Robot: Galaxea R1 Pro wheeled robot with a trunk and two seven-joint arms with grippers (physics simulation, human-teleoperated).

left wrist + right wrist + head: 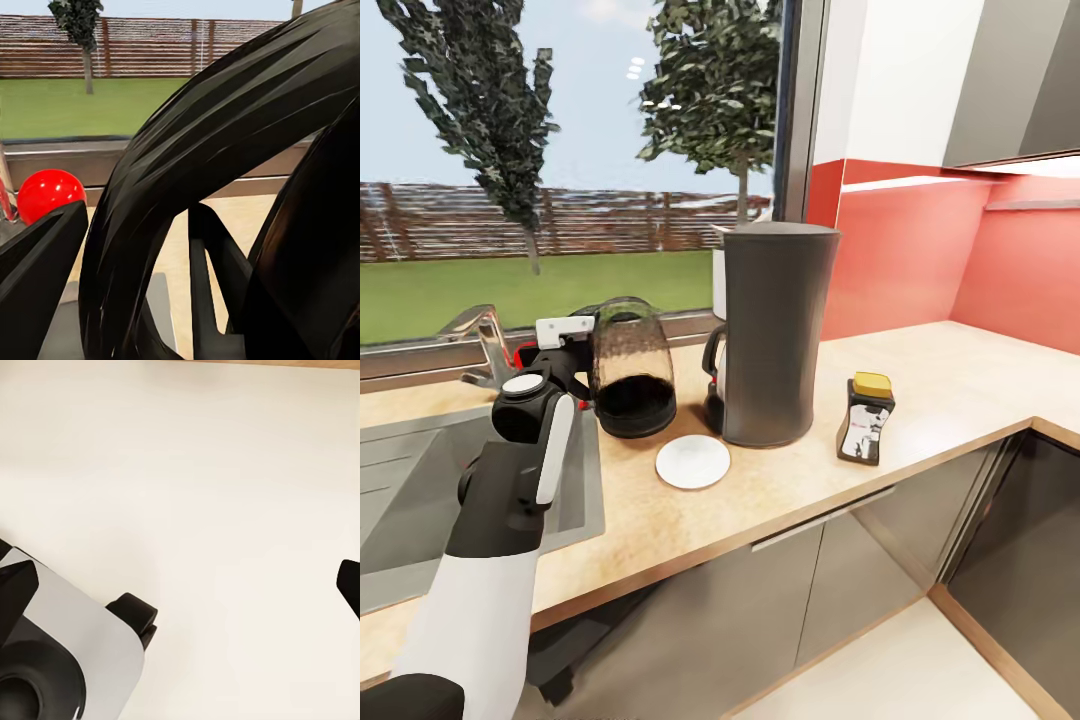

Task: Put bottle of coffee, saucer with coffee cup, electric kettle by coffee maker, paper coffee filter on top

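The left gripper (582, 352) has its fingers clenched on the black handle of the rounded smoky glass kettle (632, 366), which stands on the tan wood-grain surface (920, 385) just left of the tall dark grey coffee maker (775, 333), behind the flat round white saucer (693, 462), while the right fingers spread open over the pale floor (225, 472)

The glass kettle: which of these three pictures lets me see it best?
The head view: the whole electric kettle stands on the kitchen countertop beside the coffee maker, with the left gripper at its handle. The left wrist view gives just a close-up of its black handle. The right wrist view faces pale floor.
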